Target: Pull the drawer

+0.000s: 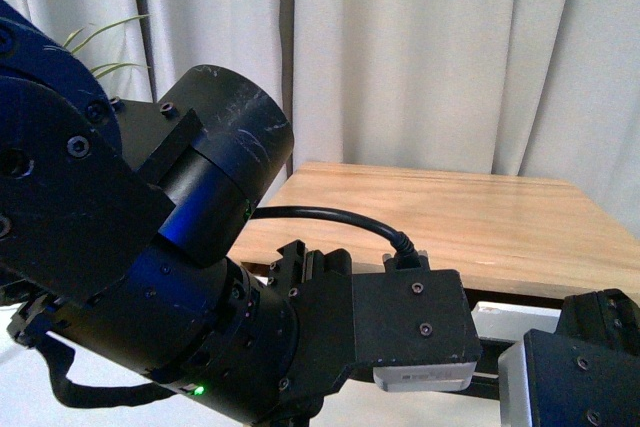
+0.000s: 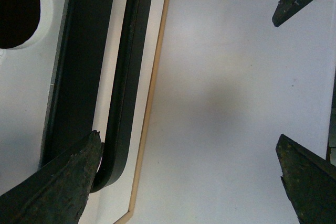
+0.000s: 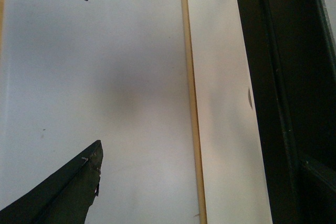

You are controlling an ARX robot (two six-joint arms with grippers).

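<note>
- The wide shallow drawer with the white front panel (image 2: 23, 108) fills both wrist views. In the front view the two arms hide nearly all of it, below the light wood cabinet top (image 1: 450, 217).
- Step in hand, as I judge it: finding a hold on the drawer, with the pull not yet begun. How far out the drawer stands cannot be told.
- The left gripper (image 2: 187, 145) has its jaws spread wide and holds nothing. One dark fingertip (image 2: 86, 153) sits at the rounded end of the black slot handle (image 2: 128, 66), touching it or just short of it. The dark semicircular notch (image 2: 16, 9) lies beyond the handle.
- The right gripper (image 3: 189, 150) shows one dark finger (image 3: 63, 187) far out to the side, with bare white surface where a closed pair would meet. I therefore judge its jaws spread and empty. The other finger is lost against a black band.
- The next move calls for seating a left finger in the slot or closing on the handle. After that comes a straight, level pull back toward the robot, so the drawer does not skew and bind.
</note>
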